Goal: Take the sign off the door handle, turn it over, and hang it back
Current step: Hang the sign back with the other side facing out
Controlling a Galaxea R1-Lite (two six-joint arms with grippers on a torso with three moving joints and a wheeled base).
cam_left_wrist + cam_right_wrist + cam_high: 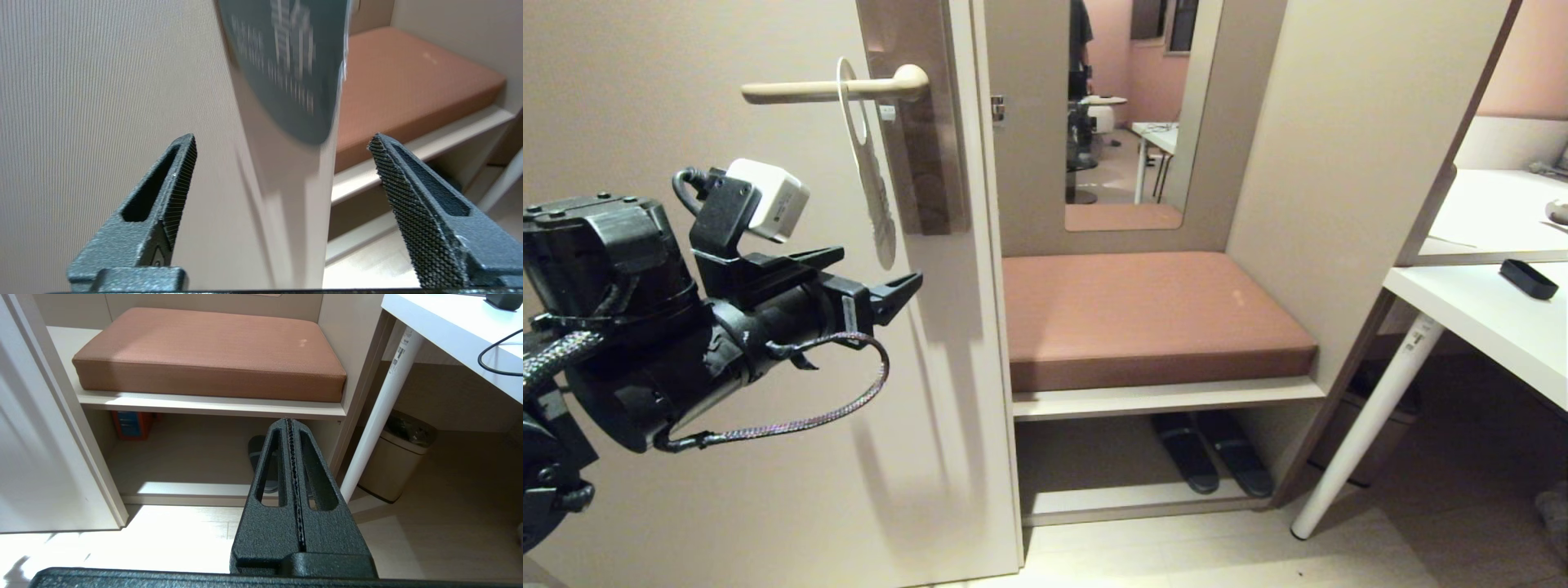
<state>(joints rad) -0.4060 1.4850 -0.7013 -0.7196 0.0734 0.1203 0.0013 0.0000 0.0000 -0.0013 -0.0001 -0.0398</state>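
Left gripper [900, 287] jaws wide apart, holding nothing; ribbed fingers [179, 179] flank the sign's bottom end without touching it. Arm reaches level toward the door [686, 98], gripper just below the sign [870, 175], at its 6 o'clock. Sign hangs by its round hole on the handle [800, 90], a slim cream lever on a glossy brown plate [931, 163]; card rounded, dark printed face toward the wrist camera. Right gripper [295, 428] pressed together, empty, pointing at the cushioned bench [212, 347].
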